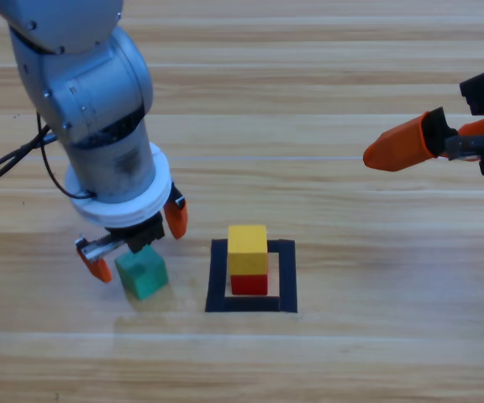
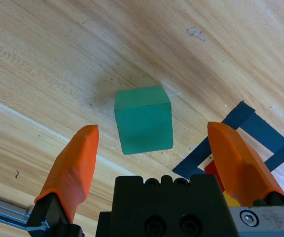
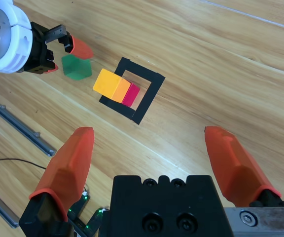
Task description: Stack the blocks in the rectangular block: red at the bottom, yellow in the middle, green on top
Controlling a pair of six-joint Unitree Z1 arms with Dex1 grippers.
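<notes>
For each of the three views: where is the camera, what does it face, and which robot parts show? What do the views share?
High view: fixed overhead, facing the table; left gripper open around the green cube, right gripper waiting at the right edge.
Left wrist view: looks down between its open jaws at the green cube.
Right wrist view: looks from afar at the yellow cube on the red cube in the tape rectangle.
Shared: the green cube shows in all three.

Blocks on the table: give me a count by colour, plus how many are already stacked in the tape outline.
Red cube: 1, in the tape outline, at the bottom.
Yellow cube: 1, on top of the red.
Green cube: 1, on the wood left of the outline, between the open jaws of the left gripper.
Total: 3 blocks, 2 stacked.
</notes>
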